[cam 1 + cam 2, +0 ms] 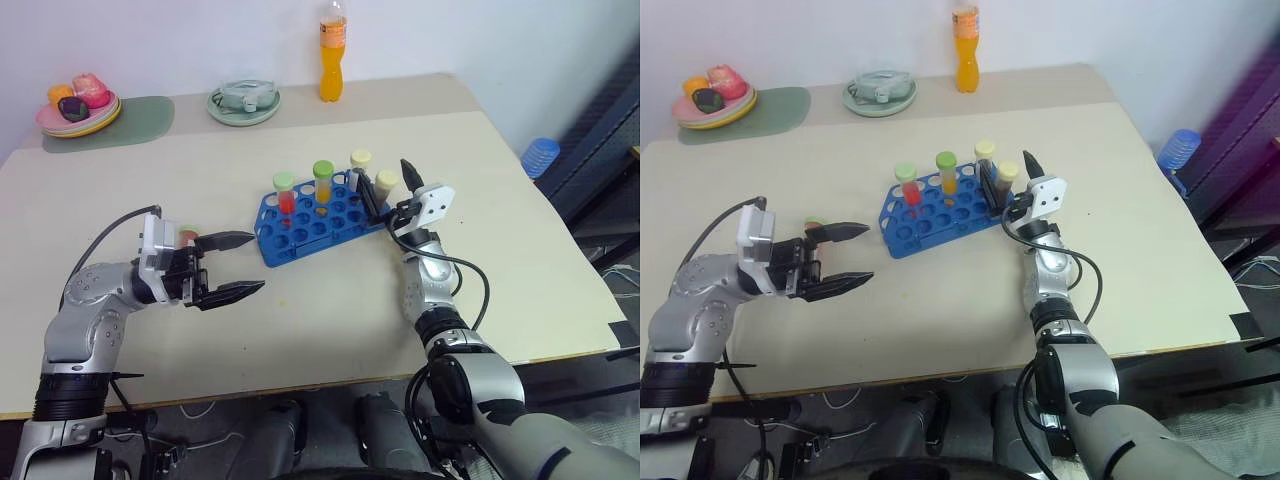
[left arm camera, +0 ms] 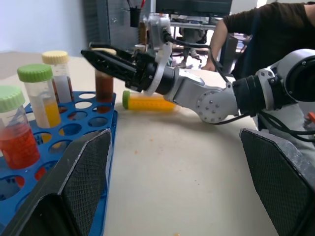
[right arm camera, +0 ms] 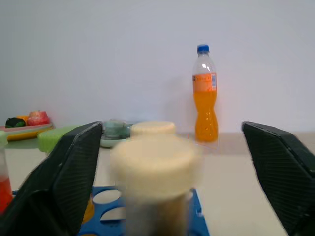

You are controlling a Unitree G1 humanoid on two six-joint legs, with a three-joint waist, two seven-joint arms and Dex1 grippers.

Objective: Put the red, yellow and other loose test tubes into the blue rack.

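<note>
At bench [image 1: 300, 320] centre, the blue rack [image 1: 310, 220] holds four capped tubes; the right hand [image 1: 392, 195], fingers apart, flanks the brown tube [image 1: 385, 187] at three o'clock; left hand [image 1: 232, 265] spread wide.

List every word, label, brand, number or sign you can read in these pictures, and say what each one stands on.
No text can be read anywhere.
Orange drink bottle: it has an orange label band, but the print is too blurred to read.
Test tubes in the blue rack: no readable markings.
Right gripper and left gripper: no lettering seen.
</note>
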